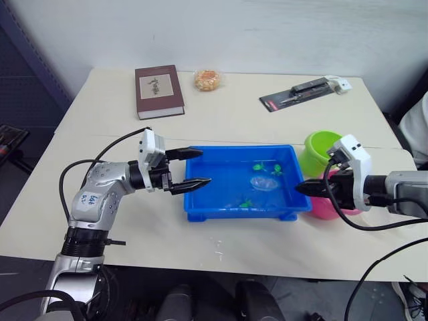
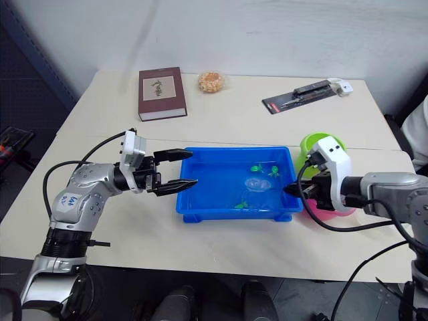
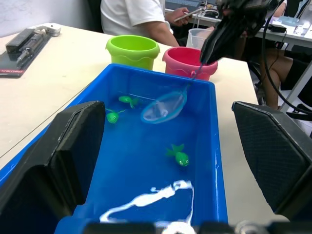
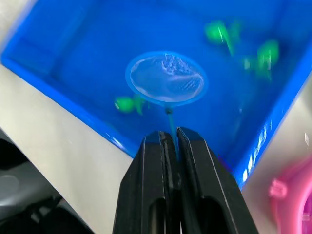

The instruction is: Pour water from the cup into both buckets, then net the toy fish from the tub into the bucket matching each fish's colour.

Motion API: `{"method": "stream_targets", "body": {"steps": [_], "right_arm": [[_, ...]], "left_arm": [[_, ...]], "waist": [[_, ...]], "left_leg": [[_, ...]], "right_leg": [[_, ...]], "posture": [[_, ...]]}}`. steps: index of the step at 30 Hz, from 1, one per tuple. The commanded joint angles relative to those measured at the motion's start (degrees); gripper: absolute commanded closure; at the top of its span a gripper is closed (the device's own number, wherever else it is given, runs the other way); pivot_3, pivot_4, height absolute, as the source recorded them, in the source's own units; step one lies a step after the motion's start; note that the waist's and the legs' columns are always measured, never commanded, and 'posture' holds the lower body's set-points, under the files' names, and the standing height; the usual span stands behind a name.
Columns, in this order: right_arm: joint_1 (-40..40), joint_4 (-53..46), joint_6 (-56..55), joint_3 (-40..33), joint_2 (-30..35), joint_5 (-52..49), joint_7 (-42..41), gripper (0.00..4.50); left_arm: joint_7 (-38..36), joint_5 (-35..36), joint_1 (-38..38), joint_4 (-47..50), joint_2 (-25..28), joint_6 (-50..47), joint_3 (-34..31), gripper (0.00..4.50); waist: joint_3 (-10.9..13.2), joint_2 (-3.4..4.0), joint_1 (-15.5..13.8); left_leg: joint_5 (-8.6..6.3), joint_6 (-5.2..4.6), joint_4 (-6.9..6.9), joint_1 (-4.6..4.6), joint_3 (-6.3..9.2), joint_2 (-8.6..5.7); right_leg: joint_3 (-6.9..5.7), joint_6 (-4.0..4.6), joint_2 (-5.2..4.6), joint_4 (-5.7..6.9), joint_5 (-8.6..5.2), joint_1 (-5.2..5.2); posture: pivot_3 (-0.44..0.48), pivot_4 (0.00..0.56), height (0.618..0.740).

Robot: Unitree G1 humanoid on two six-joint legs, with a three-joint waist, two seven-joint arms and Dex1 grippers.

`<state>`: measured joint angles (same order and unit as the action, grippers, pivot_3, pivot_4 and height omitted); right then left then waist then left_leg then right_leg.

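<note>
The blue tub (image 1: 200, 200) sits mid-table with a little water and three green toy fish (image 3: 179, 156) in it. My right gripper (image 4: 169, 139) is shut on the net's thin handle at the tub's right rim, and the blue hoop (image 4: 166, 79) hangs over the water among the fish. My left gripper (image 1: 204, 166) is open, its fingers over the tub's left rim. The lime green bucket (image 1: 322, 148) and the pink bucket (image 3: 187, 61) stand just right of the tub. A clear cup (image 3: 197, 37) stands behind the pink bucket.
A dark red book (image 1: 159, 90), a wrapped snack (image 1: 208, 79) and a packaged tool (image 1: 304, 92) lie at the table's far side. A person (image 3: 141, 19) sits beyond the table's right end. Bare tabletop lies in front of the tub.
</note>
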<state>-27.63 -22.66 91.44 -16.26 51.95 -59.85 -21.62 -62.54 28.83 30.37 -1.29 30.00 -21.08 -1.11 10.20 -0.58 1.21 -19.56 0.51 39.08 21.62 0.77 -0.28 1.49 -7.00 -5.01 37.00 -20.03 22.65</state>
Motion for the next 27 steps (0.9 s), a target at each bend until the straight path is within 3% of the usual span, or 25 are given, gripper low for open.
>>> {"method": "stream_targets", "body": {"steps": [1, 13, 27], "right_arm": [[-0.25, 0.22, 1.06, -2.63, -1.45, -3.88, 4.74, 4.5], [-3.58, 2.78, 1.06, -1.71, -8.43, 3.66, 16.9, 4.5], [-2.21, 1.0, -12.62, 3.88, -13.76, 16.49, 14.48, 4.5]], "left_arm": [[-1.43, 0.32, 0.76, 1.52, 1.84, -0.22, -0.39, 0.04], [-1.17, 0.37, 0.5, 1.33, 2.35, 0.23, -0.92, 0.04], [-0.66, 0.43, 0.31, 1.44, 2.31, 0.71, -1.32, 0.04]], "waist": [[0.0, 0.0, 0.02], [0.0, 0.0, 0.34], [0.0, 0.0, 0.3]], "left_leg": [[0.0, 0.0, 0.0, 0.01, 0.0, 0.0], [0.0, -0.02, -0.01, 0.02, -0.02, -0.01], [0.0, -0.02, -0.06, 0.06, 0.0, -0.01]], "right_leg": [[-0.01, 0.0, 0.0, 0.01, 0.0, 0.0], [0.01, 0.0, 0.01, 0.03, 0.0, 0.03], [-0.02, 0.0, 0.03, 0.11, 0.0, 0.06]], "posture": [[0.0, 0.15, 0.74], [0.0, 0.15, 0.74], [0.0, 0.15, 0.74]]}}
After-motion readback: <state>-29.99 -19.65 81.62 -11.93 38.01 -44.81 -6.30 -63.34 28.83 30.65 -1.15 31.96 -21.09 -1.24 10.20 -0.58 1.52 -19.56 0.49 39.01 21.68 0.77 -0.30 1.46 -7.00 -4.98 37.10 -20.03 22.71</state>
